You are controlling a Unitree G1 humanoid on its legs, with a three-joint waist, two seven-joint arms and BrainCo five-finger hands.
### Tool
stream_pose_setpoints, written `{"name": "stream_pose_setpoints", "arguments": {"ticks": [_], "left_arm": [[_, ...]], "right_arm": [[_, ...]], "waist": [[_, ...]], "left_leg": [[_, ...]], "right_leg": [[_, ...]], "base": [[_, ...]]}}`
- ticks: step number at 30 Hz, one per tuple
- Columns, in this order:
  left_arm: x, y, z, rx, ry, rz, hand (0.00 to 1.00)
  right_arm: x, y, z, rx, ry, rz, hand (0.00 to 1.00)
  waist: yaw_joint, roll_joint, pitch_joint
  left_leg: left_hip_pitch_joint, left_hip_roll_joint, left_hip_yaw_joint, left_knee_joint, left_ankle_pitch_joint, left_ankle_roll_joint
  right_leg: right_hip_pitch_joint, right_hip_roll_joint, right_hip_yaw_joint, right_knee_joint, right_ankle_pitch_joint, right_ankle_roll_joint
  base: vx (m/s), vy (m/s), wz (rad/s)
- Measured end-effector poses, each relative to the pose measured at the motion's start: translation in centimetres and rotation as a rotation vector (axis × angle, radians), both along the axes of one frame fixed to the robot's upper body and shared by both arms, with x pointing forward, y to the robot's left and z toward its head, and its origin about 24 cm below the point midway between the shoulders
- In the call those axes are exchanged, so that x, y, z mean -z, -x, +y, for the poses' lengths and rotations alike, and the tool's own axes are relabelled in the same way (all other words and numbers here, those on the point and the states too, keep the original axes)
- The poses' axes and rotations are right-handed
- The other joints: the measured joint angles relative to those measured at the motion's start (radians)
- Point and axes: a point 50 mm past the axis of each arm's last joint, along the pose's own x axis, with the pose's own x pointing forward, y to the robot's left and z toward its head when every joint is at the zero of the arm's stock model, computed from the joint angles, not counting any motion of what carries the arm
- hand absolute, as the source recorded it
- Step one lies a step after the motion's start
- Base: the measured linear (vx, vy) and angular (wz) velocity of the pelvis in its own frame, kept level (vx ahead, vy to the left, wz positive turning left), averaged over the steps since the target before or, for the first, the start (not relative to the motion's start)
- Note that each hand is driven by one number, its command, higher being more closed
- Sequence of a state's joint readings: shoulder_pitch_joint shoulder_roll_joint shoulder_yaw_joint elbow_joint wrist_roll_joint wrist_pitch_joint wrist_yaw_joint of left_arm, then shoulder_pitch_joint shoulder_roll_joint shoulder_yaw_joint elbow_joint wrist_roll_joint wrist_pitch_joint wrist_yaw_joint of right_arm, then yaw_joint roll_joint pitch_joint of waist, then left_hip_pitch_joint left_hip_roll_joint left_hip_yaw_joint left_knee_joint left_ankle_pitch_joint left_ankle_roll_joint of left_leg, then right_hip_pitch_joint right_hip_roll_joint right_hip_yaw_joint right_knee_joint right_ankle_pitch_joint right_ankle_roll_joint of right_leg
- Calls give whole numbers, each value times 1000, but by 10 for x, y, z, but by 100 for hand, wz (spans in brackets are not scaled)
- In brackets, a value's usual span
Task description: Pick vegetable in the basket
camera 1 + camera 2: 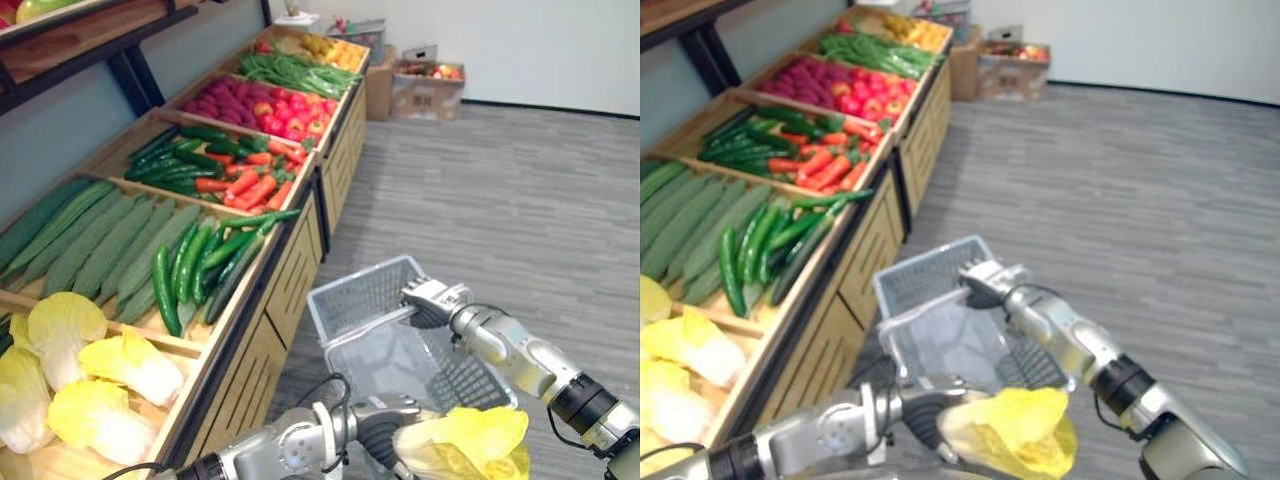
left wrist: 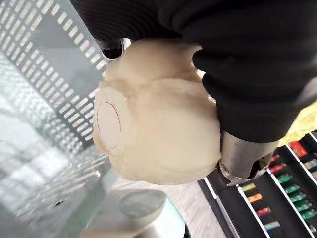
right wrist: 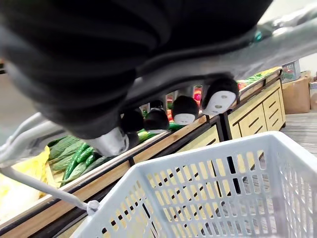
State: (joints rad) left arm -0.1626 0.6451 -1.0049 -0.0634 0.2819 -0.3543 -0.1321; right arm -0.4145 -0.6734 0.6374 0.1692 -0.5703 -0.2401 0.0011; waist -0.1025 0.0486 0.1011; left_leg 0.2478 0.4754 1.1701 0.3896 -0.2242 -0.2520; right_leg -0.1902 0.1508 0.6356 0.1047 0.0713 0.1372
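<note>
My left hand (image 1: 385,425) is shut on a pale yellow cabbage (image 1: 465,440), held over the near rim of the grey plastic basket (image 1: 350,285). In the left wrist view the cabbage's cut white base (image 2: 158,134) fills the space under the hand's dark cover (image 2: 247,64), with the basket's mesh wall (image 2: 44,59) beside it. My right hand (image 1: 432,300) is curled round the basket's handle (image 3: 29,139) at its far right side and carries the basket in front of the shelf. The right hand's fingers (image 3: 185,109) wrap the grey bar above the basket rim (image 3: 198,178).
A wooden produce shelf (image 1: 250,330) runs along the left. It holds more cabbages (image 1: 90,380), cucumbers (image 1: 195,265), carrots (image 1: 250,190), red fruit (image 1: 290,115) and green beans (image 1: 290,70). Cardboard boxes (image 1: 425,85) stand by the far wall. Grey plank floor (image 1: 500,200) lies to the right.
</note>
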Motion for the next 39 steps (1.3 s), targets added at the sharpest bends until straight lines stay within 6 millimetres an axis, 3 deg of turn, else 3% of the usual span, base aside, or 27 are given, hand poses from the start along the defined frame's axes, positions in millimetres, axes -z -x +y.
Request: {"name": "stream_pose_setpoints", "arguments": {"ticks": [7, 14, 21, 29, 30, 39], "left_arm": [[1, 0, -2, 9, -22, -27, 100], [1, -44, -18, -251, 12, -116, 100], [19, -58, -38, -402, -25, -91, 100], [51, -72, -24, -496, -235, -96, 100], [53, -74, -24, -484, -264, -114, 0], [61, -90, -33, -439, -403, -194, 0]], "right_arm": [[-11, -8, -10, 59, -25, -38, 100], [-19, -7, -21, 154, -122, -63, 100], [-19, -8, -28, 219, -176, -59, 100], [3, -14, -57, 376, -152, 23, 100], [6, -14, -59, 389, -148, 36, 100], [16, -15, -66, 422, -145, 94, 100]], "waist": [[-2, 3, 24], [0, -9, 41], [-3, -18, 63], [-7, -26, 70], [-10, -28, 72], [-30, -33, 91]], "left_leg": [[-16, 2, -10, 2, -2, 1], [-54, 6, -53, 16, -5, 6], [-79, -10, -91, 10, -5, 25], [-106, -65, -141, -27, 6, 51], [-106, -73, -142, -32, 6, 53], [-109, -101, -160, -34, -8, 68]], "right_leg": [[-9, -7, -15, 0, 0, 0], [-16, -24, -48, 2, 0, 0], [-16, -45, -66, -2, -1, 1], [-12, -99, -81, -38, 10, 17], [-9, -106, -81, -43, 10, 18], [5, -138, -80, -70, 17, 32]], "base": [[-1, 25, 6], [-3, 18, 15], [-11, 22, 13], [-12, 45, 12], [-16, 64, 5], [-7, 60, 3]]}}
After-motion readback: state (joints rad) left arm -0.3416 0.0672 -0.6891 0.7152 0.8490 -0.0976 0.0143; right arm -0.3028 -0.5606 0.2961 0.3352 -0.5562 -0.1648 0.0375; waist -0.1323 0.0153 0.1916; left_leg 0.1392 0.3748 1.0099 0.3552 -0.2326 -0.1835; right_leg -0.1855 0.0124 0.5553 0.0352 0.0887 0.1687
